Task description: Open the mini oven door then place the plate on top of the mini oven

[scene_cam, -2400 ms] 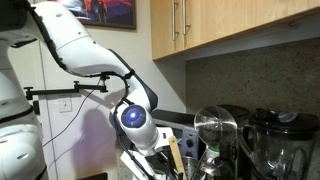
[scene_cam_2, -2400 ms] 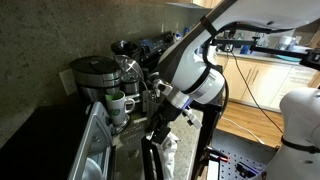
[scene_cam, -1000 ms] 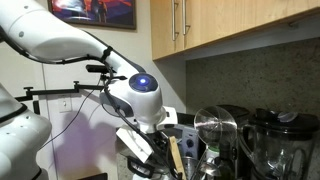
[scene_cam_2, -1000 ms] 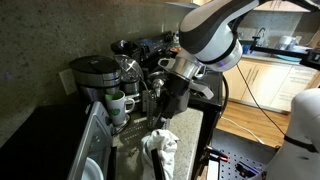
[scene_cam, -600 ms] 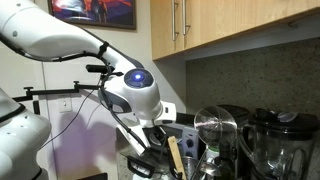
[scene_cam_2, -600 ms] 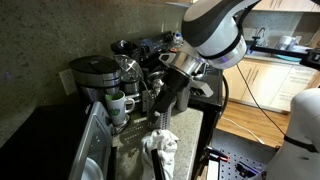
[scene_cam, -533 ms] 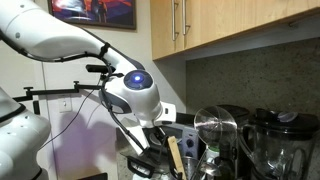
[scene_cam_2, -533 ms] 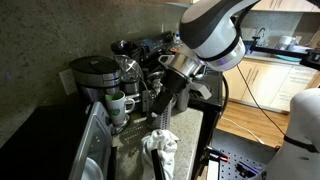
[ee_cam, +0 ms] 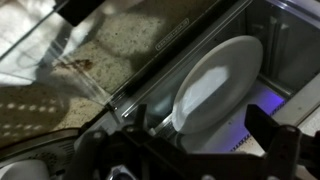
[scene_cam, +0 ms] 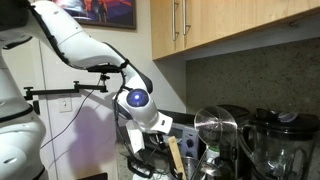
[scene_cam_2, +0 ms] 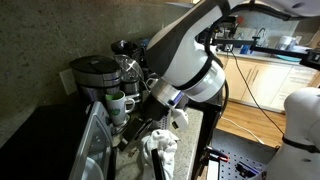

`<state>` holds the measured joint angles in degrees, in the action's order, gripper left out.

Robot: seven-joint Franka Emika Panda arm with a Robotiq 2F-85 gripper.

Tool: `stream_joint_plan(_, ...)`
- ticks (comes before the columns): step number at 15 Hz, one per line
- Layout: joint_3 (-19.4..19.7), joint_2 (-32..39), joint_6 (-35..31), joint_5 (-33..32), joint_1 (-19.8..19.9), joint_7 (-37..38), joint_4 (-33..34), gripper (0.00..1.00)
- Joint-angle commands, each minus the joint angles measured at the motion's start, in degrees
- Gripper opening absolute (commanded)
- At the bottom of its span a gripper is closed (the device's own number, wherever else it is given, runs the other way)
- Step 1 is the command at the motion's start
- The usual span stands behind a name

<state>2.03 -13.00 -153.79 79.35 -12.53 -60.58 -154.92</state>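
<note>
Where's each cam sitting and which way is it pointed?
Exterior view: low, facing the cabinets and blenders; arm crosses the left half.
Exterior view: along the backsplash toward the mug and open oven door; arm from upper right.
Wrist view: looks into the oven at the plate; gripper along the bottom.
Shared: both exterior views show the arm.

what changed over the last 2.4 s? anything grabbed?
The arm lifted a little and moved nearer the oven. The claw now hangs open beside the open door, with the plate ahead of it in the wrist view. Nothing grabbed or released. Oven, door and plate stayed put.
</note>
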Motion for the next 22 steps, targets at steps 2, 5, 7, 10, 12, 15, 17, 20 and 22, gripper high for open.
stream_joint_plan(2,-1.43,12.03,-2.3,12.3,-2.87,-3.7,8.8,1.0)
stream_joint_plan(5,-1.96,18.3,-1.63,17.62,-3.39,-6.15,13.25,1.0)
stream_joint_plan(7,-2.14,21.68,-1.5,19.78,-3.78,-7.11,15.63,1.0)
stream_joint_plan(10,-2.17,26.13,-0.63,22.81,-4.28,-8.5,18.89,1.0)
stream_joint_plan(12,-2.23,28.12,-0.32,24.32,-4.63,-8.54,20.58,1.0)
stream_joint_plan(15,-2.23,29.66,-0.33,25.99,-4.88,-9.02,21.93,1.0)
stream_joint_plan(17,-2.25,29.15,-0.32,26.61,-4.96,-9.73,21.58,0.74)
stream_joint_plan(20,-2.24,28.19,-0.02,26.44,-4.89,-9.32,21.27,0.53)
stream_joint_plan(22,-2.22,27.49,0.72,26.23,-4.8,-9.12,21.3,0.35)
